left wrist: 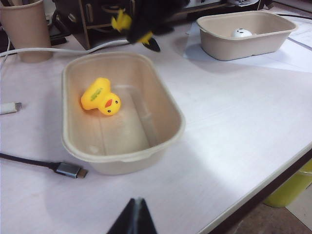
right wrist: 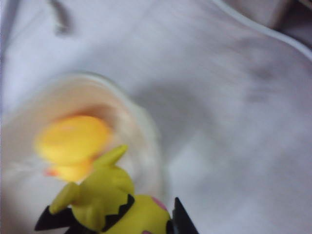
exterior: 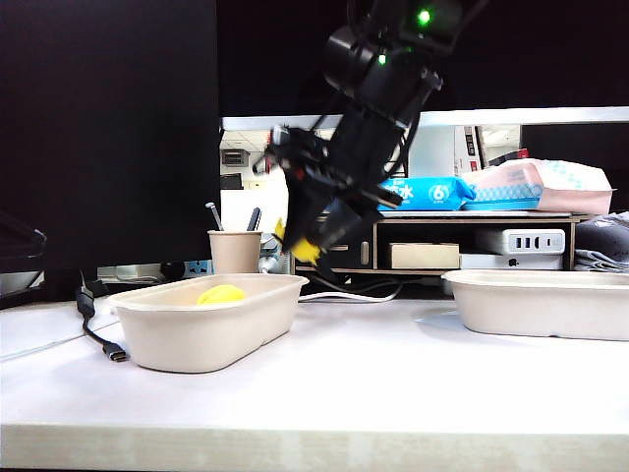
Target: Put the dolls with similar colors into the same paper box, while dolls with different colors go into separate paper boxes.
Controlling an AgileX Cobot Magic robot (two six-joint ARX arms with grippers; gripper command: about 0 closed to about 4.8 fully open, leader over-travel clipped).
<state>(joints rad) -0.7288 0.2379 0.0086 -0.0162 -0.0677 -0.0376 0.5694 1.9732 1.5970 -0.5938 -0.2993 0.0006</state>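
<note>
The left paper box (exterior: pixel 206 339) (left wrist: pixel 122 156) holds a yellow rubber duck (exterior: pixel 221 294) (left wrist: pixel 101 97) (right wrist: pixel 73 144) lying on its side. My right gripper (exterior: pixel 307 246) (left wrist: pixel 134 29) (right wrist: pixel 112 219) reaches across and hangs above that box's far end, shut on the yellow figure with pink cheek (exterior: pixel 303 248) (right wrist: pixel 112 204). The right paper box (exterior: pixel 531 315) (left wrist: pixel 229 46) holds a white egg-shaped blob (left wrist: pixel 241 33). My left gripper (left wrist: pixel 135 209) is shut and empty to the left of the left box. It shows dimly at the far left edge of the exterior view.
A tan cup with pens (exterior: pixel 234 251) (left wrist: pixel 27 29) stands behind the left box. A black USB cable (exterior: pixel 98 334) (left wrist: pixel 68 169) lies to that box's left. A wooden shelf (exterior: pixel 472 246) with tissue packs stands at the back. The table's front edge (left wrist: pixel 263 180) is close.
</note>
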